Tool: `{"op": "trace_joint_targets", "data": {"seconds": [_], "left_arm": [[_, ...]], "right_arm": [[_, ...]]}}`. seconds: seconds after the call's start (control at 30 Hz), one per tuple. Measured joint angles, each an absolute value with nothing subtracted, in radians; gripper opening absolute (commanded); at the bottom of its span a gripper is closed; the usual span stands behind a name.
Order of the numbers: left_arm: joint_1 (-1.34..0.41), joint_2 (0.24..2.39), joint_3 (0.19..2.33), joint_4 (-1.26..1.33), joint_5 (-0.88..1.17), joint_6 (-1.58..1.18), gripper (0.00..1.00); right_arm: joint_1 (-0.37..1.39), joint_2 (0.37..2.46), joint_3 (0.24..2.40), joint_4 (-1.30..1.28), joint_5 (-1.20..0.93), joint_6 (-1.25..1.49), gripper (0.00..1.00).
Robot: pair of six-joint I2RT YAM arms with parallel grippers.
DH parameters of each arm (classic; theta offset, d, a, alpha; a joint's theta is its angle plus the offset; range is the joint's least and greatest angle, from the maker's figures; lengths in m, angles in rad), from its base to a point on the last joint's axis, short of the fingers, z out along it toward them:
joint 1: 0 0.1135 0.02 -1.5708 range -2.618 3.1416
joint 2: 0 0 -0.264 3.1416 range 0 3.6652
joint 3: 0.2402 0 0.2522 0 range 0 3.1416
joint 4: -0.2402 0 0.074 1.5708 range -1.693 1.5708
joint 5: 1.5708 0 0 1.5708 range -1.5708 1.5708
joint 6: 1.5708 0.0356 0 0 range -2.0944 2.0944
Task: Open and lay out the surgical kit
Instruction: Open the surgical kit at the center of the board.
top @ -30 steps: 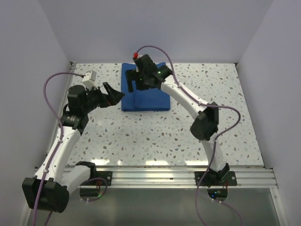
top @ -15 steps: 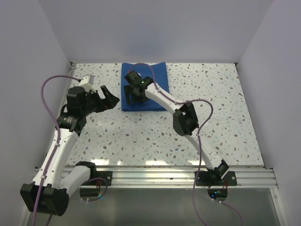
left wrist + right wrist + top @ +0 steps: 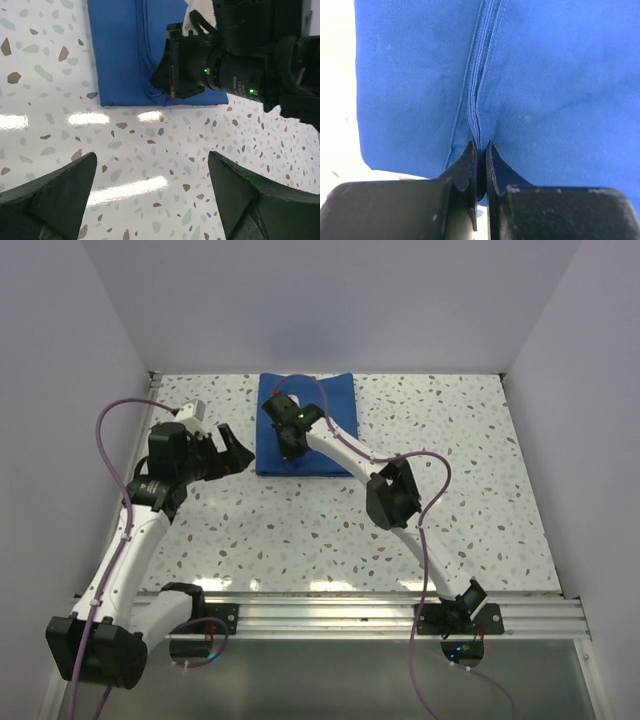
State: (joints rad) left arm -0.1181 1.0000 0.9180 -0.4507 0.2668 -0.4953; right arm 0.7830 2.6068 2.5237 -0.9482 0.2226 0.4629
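Fold (image 3: 476, 100) now pinched

Left of the blue wrap (image 3: 338, 405) on the counter (image 3: 450, 440), the left gripper (image 3: 233, 450) hovers, jaws wide, empty. The right gripper (image 3: 480, 148) has come down near the wrap's front edge; its jaws clamp the fold, so unfolding can begin.

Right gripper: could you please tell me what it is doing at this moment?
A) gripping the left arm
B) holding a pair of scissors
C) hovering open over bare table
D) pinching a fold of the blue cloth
D: in the right wrist view, the right gripper is closed on a ridge of the blue cloth.
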Motion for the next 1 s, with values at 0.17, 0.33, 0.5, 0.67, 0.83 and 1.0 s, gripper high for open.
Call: {"op": "trace_joint_targets", "data": {"seconds": [0.17,0.33,0.5,0.67,0.83,1.0], "left_arm": [[-0.118,1.044,0.945,-0.472,0.234,-0.47,0.96],[-0.118,1.119,1.043,-0.495,0.193,-0.446,0.95],[-0.128,1.215,1.152,-0.488,0.172,-0.43,0.92],[-0.218,1.385,1.266,-0.486,0.114,-0.418,0.9],[-0.39,1.629,1.431,-0.509,0.008,-0.404,0.89],[-0.576,1.891,1.665,-0.578,-0.121,-0.4,0.89]], "right_arm": [[0.758,2.479,2.393,-0.927,0.244,0.476,0.0],[0.644,2.125,2.077,-0.855,0.275,0.503,0.0],[0.416,1.813,1.85,-0.805,0.338,0.512,0.0],[0.316,1.734,1.642,-0.801,0.408,0.535,0.97],[0.28,1.77,1.523,-0.865,0.476,0.551,0.99],[0.236,1.765,1.496,-0.919,0.538,0.566,0.98]]}}
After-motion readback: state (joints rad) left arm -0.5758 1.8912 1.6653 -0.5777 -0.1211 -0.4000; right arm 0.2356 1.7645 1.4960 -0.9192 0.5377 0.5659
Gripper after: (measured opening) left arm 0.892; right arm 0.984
